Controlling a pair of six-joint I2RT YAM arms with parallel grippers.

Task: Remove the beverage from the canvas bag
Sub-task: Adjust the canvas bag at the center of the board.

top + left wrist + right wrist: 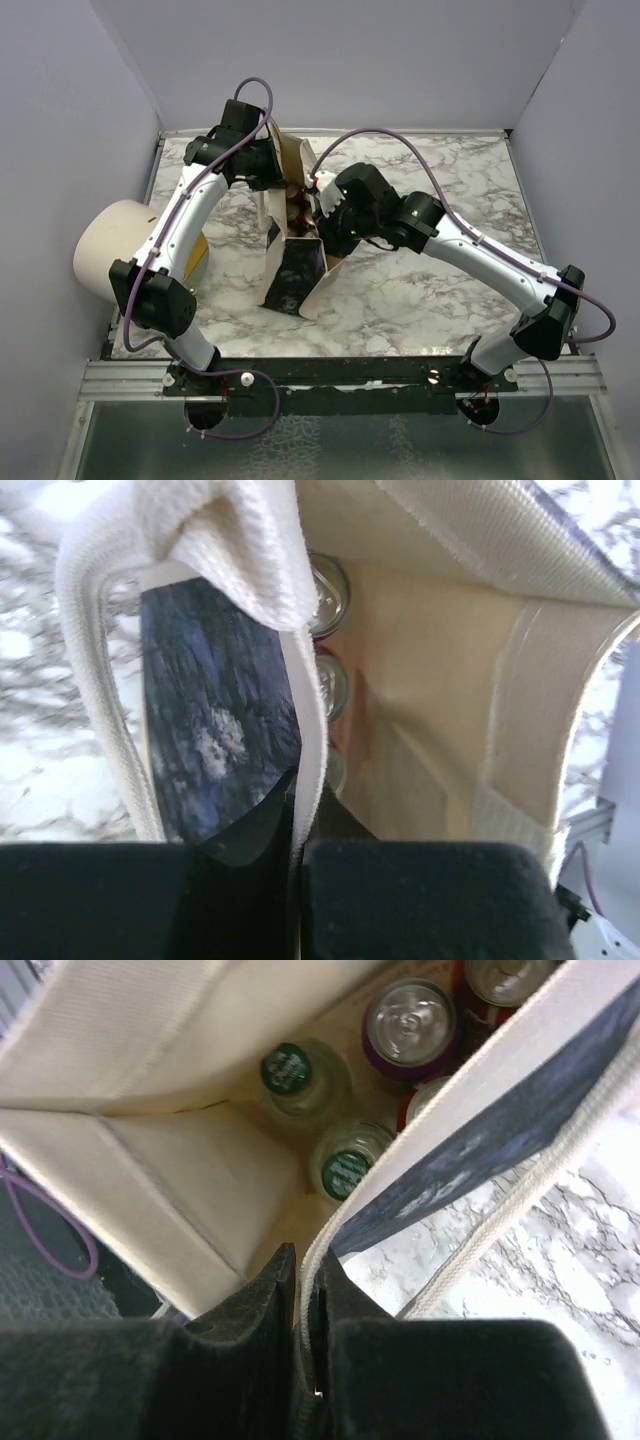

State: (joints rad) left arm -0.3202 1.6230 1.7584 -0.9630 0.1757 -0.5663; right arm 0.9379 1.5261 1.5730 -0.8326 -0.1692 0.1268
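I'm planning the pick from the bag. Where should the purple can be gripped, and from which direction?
Grip the purple can across its top rim, coming straight down through the open canvas bag. It stands upright, with green-capped bottles and another can packed beside it, leaving only its top reachable.

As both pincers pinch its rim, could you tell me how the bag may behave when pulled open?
Probably floppy: the bag has its rim folded over near the left pincer. Likely bottom-heavy, since cans and bottles stand inside, so it should stay put rather than lift. Its walls may bow outward.
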